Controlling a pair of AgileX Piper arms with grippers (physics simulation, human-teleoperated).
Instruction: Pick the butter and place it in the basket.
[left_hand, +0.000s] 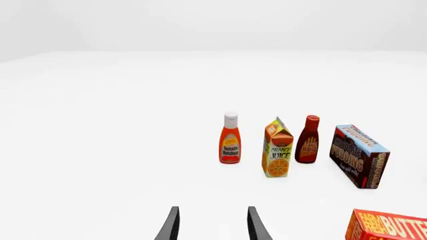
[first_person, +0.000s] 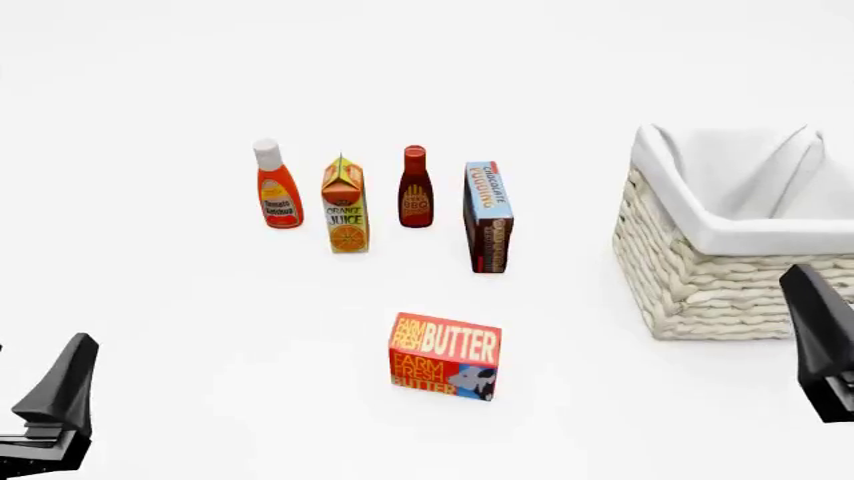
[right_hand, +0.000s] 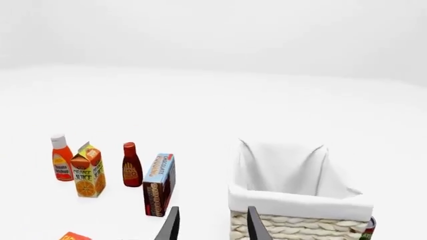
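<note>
The butter (first_person: 445, 357) is a red-orange box lying on the white table, near the front and centre. In the left wrist view only one end of the butter (left_hand: 390, 227) shows at the picture's edge, and in the right wrist view just a corner (right_hand: 73, 236). The cream wicker basket (first_person: 727, 235) with white lining stands to the butter's right. My left gripper (first_person: 56, 395) hangs at the front left, well away from the butter. Its fingers (left_hand: 172, 226) are apart with nothing between them. My right gripper (first_person: 817, 335) hovers near the basket's (right_hand: 300, 205) front side, open and empty.
Behind the butter stands a row of groceries: ketchup bottle (first_person: 276, 187), orange juice carton (first_person: 346, 205), dark BBQ sauce bottle (first_person: 415, 188) and chocolate pudding box (first_person: 489, 216). A small can-like object (right_hand: 369, 227) peeks out from behind the basket.
</note>
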